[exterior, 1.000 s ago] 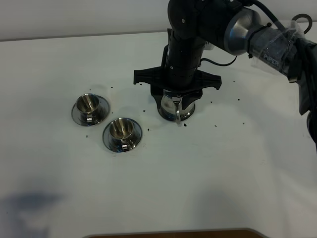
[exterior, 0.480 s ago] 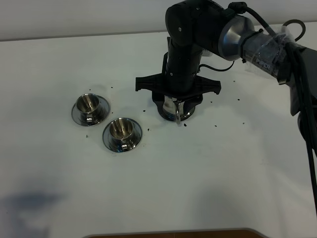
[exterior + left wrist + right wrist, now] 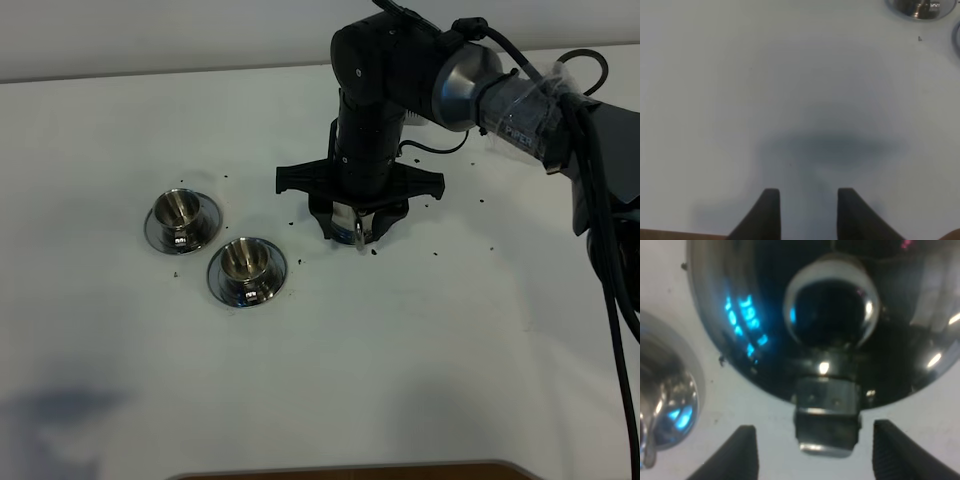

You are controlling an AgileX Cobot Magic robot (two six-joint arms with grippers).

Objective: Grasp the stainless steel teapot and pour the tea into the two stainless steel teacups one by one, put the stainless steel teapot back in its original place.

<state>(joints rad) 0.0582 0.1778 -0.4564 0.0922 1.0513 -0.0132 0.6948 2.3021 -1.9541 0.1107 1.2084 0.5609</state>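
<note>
My right gripper [image 3: 357, 226] hangs straight over the stainless steel teapot [image 3: 357, 236] and hides nearly all of it; only a glint of steel shows between the fingers. In the right wrist view the teapot [image 3: 755, 315] fills the frame, with its round lid knob [image 3: 830, 310] and the handle mount [image 3: 826, 415] between the open fingers of the right gripper [image 3: 820, 442]. The fingers stand apart from the handle. The two stainless steel teacups [image 3: 183, 210] [image 3: 247, 262] sit on their saucers to the left. The left gripper [image 3: 807, 192] is open over bare table. The original place is hidden.
Small dark specks [image 3: 436, 252] lie scattered on the white table [image 3: 420, 360] around the teapot. One cup's saucer rim [image 3: 920, 6] shows at the edge of the left wrist view. A brown table edge [image 3: 340, 470] runs along the front.
The right arm has come lower over the teapot, so its gripper hides more of the pot than before. The jaws stayed open. The cups have not moved.
</note>
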